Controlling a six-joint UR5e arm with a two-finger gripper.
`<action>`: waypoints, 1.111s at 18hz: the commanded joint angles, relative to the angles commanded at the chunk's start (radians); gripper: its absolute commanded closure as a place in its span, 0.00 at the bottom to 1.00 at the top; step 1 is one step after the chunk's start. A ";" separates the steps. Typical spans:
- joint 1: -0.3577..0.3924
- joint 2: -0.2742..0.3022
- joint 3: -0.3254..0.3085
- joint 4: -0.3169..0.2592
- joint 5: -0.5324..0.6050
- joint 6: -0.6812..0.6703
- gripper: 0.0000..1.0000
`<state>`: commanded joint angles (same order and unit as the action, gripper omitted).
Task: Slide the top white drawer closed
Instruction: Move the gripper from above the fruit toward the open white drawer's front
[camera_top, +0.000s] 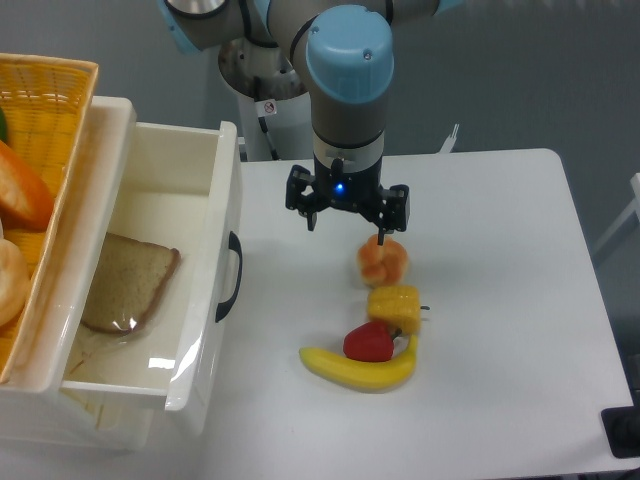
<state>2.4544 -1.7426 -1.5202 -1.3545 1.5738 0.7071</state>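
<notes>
The top white drawer (190, 260) was seen pulled out at the left of the frame, a slice of bread (128, 282) lying inside. The gripper (380, 238) hung at centre, above an orange fruit (383, 261); its fingers were parted wide.
</notes>
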 joint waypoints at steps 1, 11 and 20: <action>-0.002 -0.003 0.000 0.002 0.002 0.000 0.00; -0.002 -0.029 -0.015 0.023 0.006 -0.135 0.00; -0.018 -0.090 -0.035 0.025 0.005 -0.161 0.00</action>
<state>2.4360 -1.8330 -1.5555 -1.3300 1.5785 0.5462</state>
